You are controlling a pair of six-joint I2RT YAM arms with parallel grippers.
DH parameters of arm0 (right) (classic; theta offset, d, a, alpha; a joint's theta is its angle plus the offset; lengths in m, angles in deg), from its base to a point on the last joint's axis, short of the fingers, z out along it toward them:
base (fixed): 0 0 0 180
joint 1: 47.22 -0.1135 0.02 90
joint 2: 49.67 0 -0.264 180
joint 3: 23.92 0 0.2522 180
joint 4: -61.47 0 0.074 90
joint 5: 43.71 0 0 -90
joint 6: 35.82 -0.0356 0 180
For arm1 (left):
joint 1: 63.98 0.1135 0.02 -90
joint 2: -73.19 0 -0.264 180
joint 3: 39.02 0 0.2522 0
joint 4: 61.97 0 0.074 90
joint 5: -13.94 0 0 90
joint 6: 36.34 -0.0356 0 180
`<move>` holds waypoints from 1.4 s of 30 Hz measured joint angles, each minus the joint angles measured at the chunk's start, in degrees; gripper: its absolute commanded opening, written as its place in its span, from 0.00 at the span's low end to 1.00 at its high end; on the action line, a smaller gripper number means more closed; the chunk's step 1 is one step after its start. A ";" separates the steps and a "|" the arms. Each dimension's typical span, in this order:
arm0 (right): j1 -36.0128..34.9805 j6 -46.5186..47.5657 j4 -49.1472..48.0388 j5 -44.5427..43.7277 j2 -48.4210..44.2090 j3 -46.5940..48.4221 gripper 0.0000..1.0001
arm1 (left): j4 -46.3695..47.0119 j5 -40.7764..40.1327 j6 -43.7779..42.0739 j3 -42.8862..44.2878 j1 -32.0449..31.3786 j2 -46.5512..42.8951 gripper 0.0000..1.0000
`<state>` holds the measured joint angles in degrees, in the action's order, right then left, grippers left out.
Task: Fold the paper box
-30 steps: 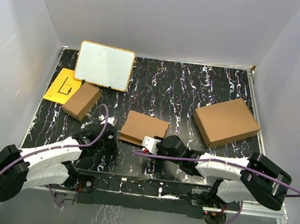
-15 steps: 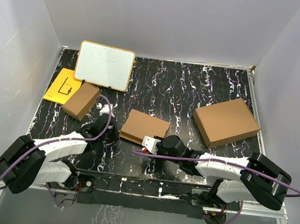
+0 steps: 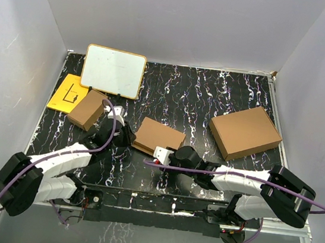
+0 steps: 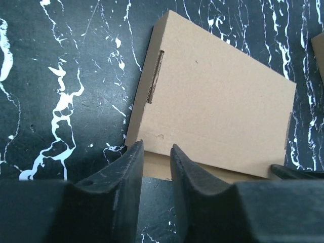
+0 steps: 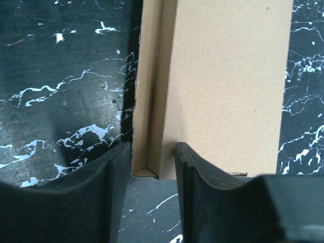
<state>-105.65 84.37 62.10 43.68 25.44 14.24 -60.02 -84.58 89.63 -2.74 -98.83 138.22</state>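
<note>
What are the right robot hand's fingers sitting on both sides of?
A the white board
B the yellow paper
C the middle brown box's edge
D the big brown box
C: the right wrist view shows the right gripper with one finger on each side of the paper box edge.

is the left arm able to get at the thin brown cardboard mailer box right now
Likely yes: the left pincer is right at the thin brown cardboard mailer box, nothing between them.
</note>
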 measured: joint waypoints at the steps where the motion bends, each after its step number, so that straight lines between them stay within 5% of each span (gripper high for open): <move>1: -0.02 -0.35 0.48 0.24 0.00 0.20 0.49 | -1.27 -0.09 0.31 0.42 0.20 -0.63 0.39; 10: -0.07 -1.92 4.04 2.36 0.00 1.75 0.63 | -13.29 -0.50 9.22 1.11 0.81 -10.99 0.76; 16: -0.07 -2.27 5.38 2.97 0.00 2.34 0.72 | -13.94 0.07 24.48 -4.94 0.94 -16.22 0.79; 29: 0.07 -2.14 13.75 6.29 -1.11 9.62 0.96 | -13.16 -0.07 43.78 1.11 0.96 1.86 0.85; 33: 3.80 -1.62 18.71 11.87 -2.43 14.97 0.87 | -13.22 -0.33 46.16 1.29 0.98 2.23 0.85; 38: 22.01 -3.41 29.79 27.91 5.86 33.55 0.63 | -13.62 -0.96 48.74 1.29 0.98 2.25 0.83; 42: 30.62 -5.01 39.58 36.79 20.63 51.34 0.65 | -13.60 -1.14 50.01 1.27 0.98 2.43 0.80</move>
<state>-75.03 79.37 101.69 80.46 46.07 65.58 -73.62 -85.71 139.64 -1.47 -97.85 140.65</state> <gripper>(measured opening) 0.626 0.826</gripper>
